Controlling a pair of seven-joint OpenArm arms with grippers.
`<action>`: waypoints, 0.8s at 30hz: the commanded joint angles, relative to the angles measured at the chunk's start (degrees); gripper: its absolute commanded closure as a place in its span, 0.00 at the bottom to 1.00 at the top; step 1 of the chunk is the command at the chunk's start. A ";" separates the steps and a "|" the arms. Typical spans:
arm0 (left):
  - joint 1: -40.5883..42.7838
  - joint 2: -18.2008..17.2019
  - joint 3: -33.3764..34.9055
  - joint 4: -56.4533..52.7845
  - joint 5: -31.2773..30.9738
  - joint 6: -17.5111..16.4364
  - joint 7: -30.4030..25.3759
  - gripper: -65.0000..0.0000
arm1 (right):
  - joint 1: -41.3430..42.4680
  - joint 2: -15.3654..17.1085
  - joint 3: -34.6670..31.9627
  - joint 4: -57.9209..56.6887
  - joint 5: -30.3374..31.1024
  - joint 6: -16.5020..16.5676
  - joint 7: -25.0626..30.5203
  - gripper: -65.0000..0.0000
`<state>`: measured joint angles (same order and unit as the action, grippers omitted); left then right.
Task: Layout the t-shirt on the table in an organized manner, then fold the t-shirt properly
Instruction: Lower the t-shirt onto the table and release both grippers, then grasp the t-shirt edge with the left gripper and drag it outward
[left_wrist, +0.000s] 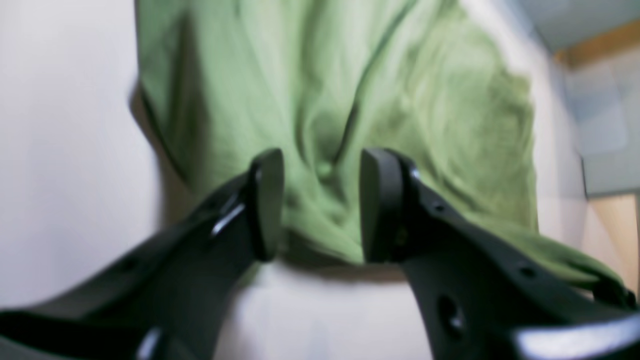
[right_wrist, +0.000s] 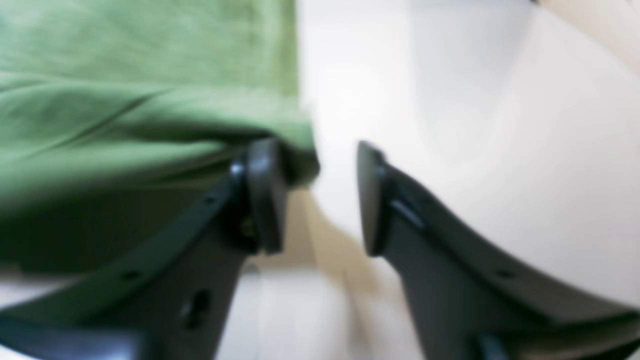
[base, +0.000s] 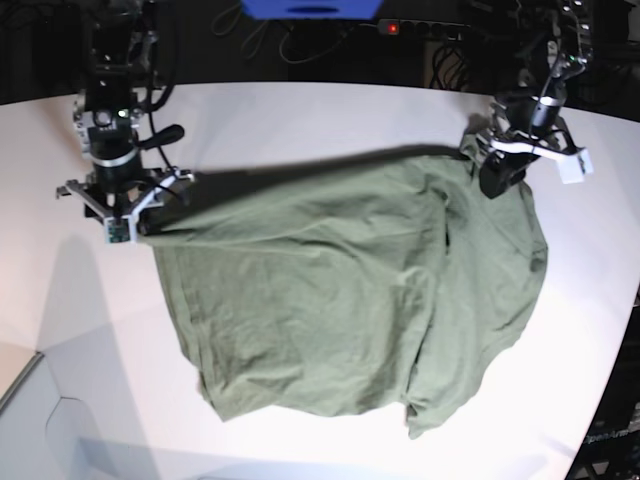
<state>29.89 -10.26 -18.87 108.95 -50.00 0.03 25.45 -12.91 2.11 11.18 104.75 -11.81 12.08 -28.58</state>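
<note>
Looking down from the base view: you have the t-shirt spread over the middle of the table, wrinkled, with one side doubled over on itself.
Shirt position: its far edge runs between your two grippers; the near hem lies toward the front of the tabletop.
Table surface: white, smooth and matte; its curved edge shows at the front left corner, and bare tabletop lies all round the cloth.
Left gripper: you can see its jaws standing apart, with green fabric bunched in the gap between them; they are not pressed onto it. In the base view this gripper is at the far corner of the shirt on the picture's right.
Right gripper: its jaws also stand apart; the corner of the shirt lies against one finger, and pokes into the gap, the rest of which shows only bare table.
Room: behind the table you have a dark background with cables, a power strip with a red light and a blue object at the top edge.
Sharpness: both wrist views are blurred.
</note>
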 joint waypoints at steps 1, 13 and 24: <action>0.40 -0.60 -0.25 2.66 -1.04 -0.25 -2.02 0.61 | 0.82 0.40 0.91 1.84 0.08 -0.78 2.07 0.56; -8.22 -0.07 1.69 0.55 -0.95 0.01 -2.02 0.61 | 0.73 0.40 5.30 2.46 0.08 -0.69 1.81 0.53; -26.50 6.79 32.19 -21.52 -0.33 0.19 -2.38 0.61 | 2.84 0.48 8.12 2.28 0.08 -0.69 1.81 0.52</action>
<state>4.10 -3.66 13.52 85.97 -49.54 0.30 23.59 -10.85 2.15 19.31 105.93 -11.81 12.01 -28.60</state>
